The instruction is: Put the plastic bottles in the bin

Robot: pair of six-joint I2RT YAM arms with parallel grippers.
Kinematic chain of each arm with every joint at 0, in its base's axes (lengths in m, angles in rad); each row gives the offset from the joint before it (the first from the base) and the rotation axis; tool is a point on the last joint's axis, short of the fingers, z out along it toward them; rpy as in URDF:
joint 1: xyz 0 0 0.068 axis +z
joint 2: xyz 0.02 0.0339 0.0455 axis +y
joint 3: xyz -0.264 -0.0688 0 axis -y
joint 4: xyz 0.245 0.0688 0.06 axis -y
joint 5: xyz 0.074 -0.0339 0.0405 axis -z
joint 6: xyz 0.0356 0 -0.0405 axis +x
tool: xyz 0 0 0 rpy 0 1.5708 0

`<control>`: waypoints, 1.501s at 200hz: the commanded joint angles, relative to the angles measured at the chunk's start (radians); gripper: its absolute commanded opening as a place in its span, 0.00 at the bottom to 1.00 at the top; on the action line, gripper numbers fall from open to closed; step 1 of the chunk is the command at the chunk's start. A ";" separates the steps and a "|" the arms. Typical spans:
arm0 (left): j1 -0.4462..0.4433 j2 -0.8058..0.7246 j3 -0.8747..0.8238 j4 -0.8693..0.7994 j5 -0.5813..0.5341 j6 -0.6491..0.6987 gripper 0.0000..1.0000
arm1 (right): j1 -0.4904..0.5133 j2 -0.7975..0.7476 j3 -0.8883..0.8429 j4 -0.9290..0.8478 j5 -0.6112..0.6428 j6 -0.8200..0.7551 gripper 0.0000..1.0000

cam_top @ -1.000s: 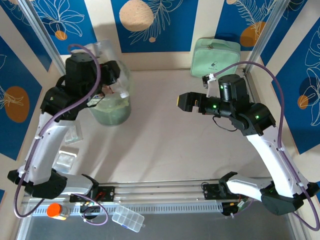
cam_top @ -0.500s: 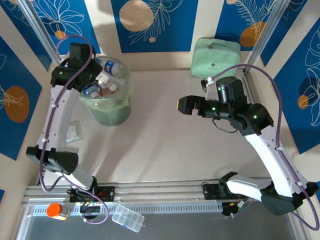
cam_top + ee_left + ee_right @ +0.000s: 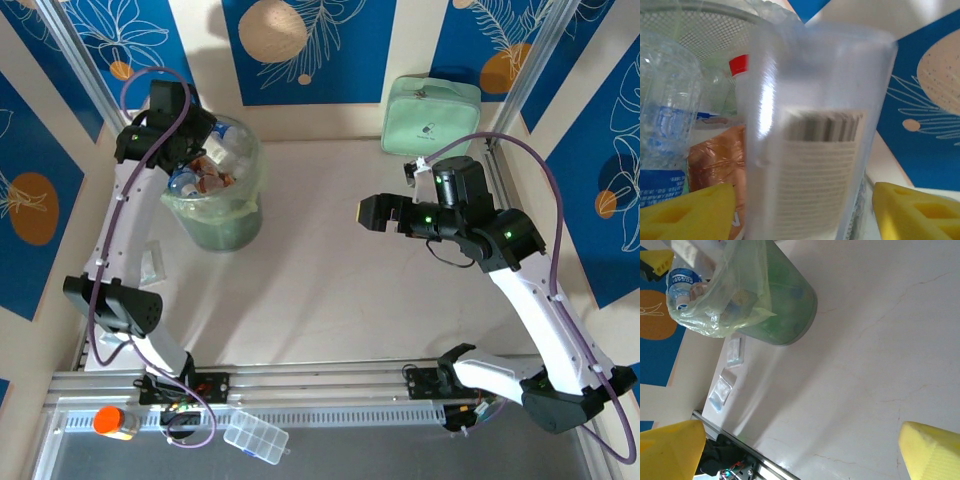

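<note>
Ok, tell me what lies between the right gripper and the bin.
Nothing: the top view shows bare table from the right gripper to the bin.

Mint-green zippered case (image 3: 432, 113) flat at far right corner of pale table (image 3: 340, 280), against blue leaf-print wall (image 3: 300, 50). Orange-capped jar (image 3: 115, 422) and clear compartment box (image 3: 256, 437) on near ledge, apart. Two small clear packets (image 3: 734, 351) flat on table near left edge.

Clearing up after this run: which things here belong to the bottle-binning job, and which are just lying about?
Job: small plastic drink bottles; round translucent bin with pale green liner.
Lying about: mint-green zippered case; orange-capped jar; clear compartment box; small clear packets.
</note>
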 commanded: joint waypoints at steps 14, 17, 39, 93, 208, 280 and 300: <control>0.010 -0.091 -0.088 0.017 0.012 -0.024 0.76 | -0.008 -0.002 0.000 -0.011 0.001 -0.009 0.99; 0.010 -0.095 -0.093 0.016 0.007 -0.021 0.76 | -0.009 0.000 0.001 -0.012 0.003 -0.009 0.99; 0.009 -0.116 -0.096 0.028 -0.040 0.044 0.74 | -0.014 -0.001 -0.005 -0.013 0.006 -0.006 0.99; -0.001 0.016 0.108 0.044 -0.058 0.283 0.63 | -0.018 0.016 -0.014 -0.014 0.004 0.004 0.99; -0.004 0.127 0.042 0.120 0.091 0.402 0.54 | -0.020 0.032 -0.001 -0.024 0.000 0.005 0.99; -0.006 0.039 0.073 0.200 0.211 0.483 0.95 | -0.005 0.056 0.093 -0.021 0.126 -0.076 0.99; -0.046 -0.002 0.076 0.226 0.303 0.579 0.99 | 0.015 0.070 0.163 -0.030 0.180 -0.155 0.99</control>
